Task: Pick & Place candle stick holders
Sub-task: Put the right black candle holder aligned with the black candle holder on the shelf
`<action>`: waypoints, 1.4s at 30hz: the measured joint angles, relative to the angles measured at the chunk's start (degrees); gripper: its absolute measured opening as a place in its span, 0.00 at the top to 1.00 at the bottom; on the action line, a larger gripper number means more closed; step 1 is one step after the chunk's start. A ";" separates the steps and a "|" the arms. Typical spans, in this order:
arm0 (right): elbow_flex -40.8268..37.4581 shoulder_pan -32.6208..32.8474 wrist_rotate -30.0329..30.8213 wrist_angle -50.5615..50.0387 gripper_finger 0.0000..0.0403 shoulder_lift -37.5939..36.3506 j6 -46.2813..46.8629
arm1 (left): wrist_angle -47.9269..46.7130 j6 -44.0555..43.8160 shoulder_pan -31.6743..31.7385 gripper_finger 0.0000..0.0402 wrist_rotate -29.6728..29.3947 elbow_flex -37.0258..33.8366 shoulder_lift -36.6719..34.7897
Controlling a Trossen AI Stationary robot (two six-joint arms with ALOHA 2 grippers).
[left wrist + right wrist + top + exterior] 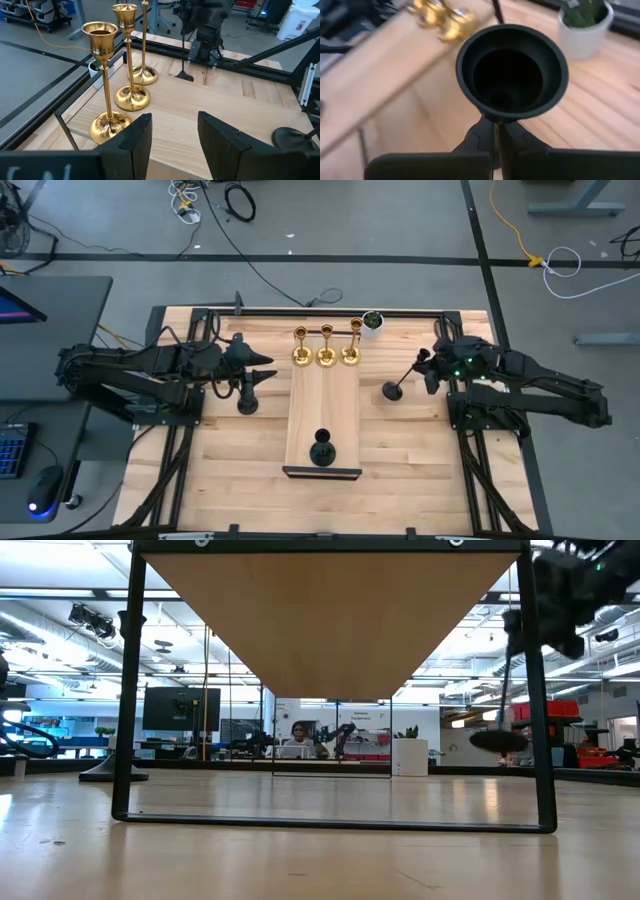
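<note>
Three gold candle stick holders (326, 355) stand in a row at the far end of a raised wooden board (322, 405). They also show in the left wrist view (131, 97). One black holder (322, 448) stands on the board's near end. Another black holder (247, 402) stands on the table left of the board. My left gripper (262, 367) is open and empty just left of the gold row, and its fingers also show open in its wrist view (172, 142). My right gripper (424, 365) is shut on a third black holder (393, 391), right of the board. My right gripper pinches the black holder's thin stem (495, 127) between its two fingers, just under the cup (512, 72). The fingers come from the table's right side and lie across the stem. The holder hangs tilted below them, its round base (498, 740) lifted clear of the table.
A small white pot with a green plant (372, 323) stands at the far edge, right of the gold row. The board rests on a black frame with thin legs (540, 740). A black rail runs along the table's far edge (330, 312). Bare wood lies right of the board.
</note>
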 joint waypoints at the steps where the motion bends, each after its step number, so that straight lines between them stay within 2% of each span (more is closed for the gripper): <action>1: 1.18 0.25 -0.45 -0.26 1.00 0.00 -0.41 | 0.00 -0.03 0.01 0.60 0.00 0.00 0.00; 7: 9.26 4.75 -1.28 -1.30 1.00 1.08 -1.66 | 0.00 0.03 0.01 0.60 0.00 0.00 0.00; 12: 14.70 11.73 -1.11 -0.71 1.00 6.35 -1.41 | 0.00 0.06 0.01 0.60 0.00 0.00 -0.02; 23: 25.00 32.31 7.26 5.27 1.00 21.92 -3.91 | -0.02 0.13 0.01 0.60 0.00 0.00 -0.02; 29: 30.58 41.37 12.57 6.20 1.00 28.82 -4.04 | -0.15 0.02 -0.01 0.60 0.00 0.00 -0.02; 35: 36.41 47.19 16.22 5.05 1.00 36.67 -4.14 | -0.17 -0.26 0.01 0.60 0.00 0.00 -0.02; 42: 41.51 49.71 18.01 4.87 1.00 44.50 -6.86 | -0.20 -0.43 0.00 0.60 0.01 0.00 -0.02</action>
